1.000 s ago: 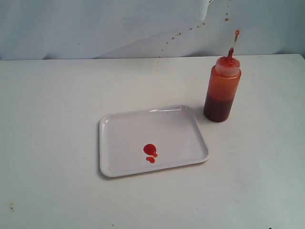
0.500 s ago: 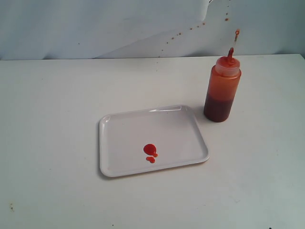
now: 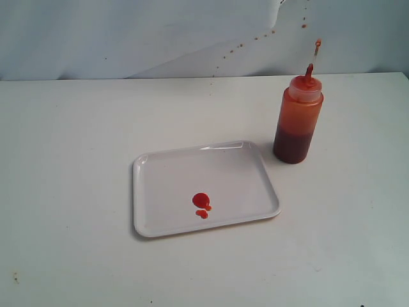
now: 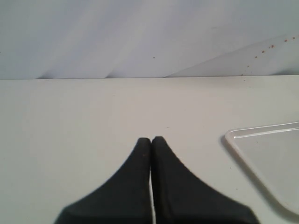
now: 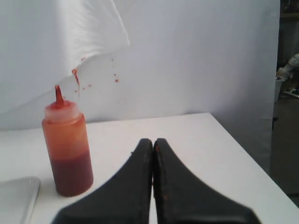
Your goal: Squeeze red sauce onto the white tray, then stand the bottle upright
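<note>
Two black grippers sit nearest, each seen only from its own wrist camera: the left gripper has its jaws pressed tightly together over bare table, and the right gripper is clenched the same way, holding nothing. Neither arm reaches into the wider room view. On the pale table, toward the front and middle, lies the white tray, flat and glossy. Near its front edge sits the red sauce, one round blob with two smaller drops just beside it. Past the tray's far right corner, just beside it but not touching, the bottle stands upright, darker red in its lower part. Its nozzle points up, with the small cap dangling above on its tether, so the tip looks uncovered. Farthest back hangs a white backdrop flecked with red spatter. Both steps look done, so the danger now is disturbance. The right arm is the closer one to the bottle; with its jaws closed, any swing toward the bottle would shove rather than grasp, tipping it and letting sauce leak from the open tip. A nudge to the tray could make the blobs run.
</note>
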Controlling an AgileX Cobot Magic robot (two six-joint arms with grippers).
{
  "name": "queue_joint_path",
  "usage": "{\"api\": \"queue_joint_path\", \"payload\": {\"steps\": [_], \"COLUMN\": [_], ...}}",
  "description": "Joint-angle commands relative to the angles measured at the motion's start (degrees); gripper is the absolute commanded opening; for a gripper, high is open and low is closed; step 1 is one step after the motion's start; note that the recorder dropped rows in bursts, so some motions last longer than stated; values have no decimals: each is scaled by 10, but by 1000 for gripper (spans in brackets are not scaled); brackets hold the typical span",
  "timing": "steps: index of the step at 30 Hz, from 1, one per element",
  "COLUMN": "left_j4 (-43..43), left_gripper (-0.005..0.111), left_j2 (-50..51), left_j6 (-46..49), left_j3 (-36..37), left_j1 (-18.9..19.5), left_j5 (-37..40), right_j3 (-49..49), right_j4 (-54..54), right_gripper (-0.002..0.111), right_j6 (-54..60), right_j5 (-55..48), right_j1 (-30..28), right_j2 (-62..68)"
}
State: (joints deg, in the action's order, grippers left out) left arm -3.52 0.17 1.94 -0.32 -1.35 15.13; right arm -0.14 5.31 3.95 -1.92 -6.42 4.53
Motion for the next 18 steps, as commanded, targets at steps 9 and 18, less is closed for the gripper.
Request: {"api": "queue_joint_path", "payload": {"steps": [9, 18], "left_j4": [1, 1], "left_gripper": [0, 0], "left_j2": [-2, -2], "left_j6": [-2, 0], "left_j3": [3, 3], "left_j1": [-3, -3], "left_j5": [2, 2], "right_j3": [1, 1], "right_j4": [-11, -49], "right_gripper": [0, 0], "right_j6": [65, 65], "right_j5": [-98, -156], "right_j1": [-4, 3], "right_j2": [-2, -2]}}
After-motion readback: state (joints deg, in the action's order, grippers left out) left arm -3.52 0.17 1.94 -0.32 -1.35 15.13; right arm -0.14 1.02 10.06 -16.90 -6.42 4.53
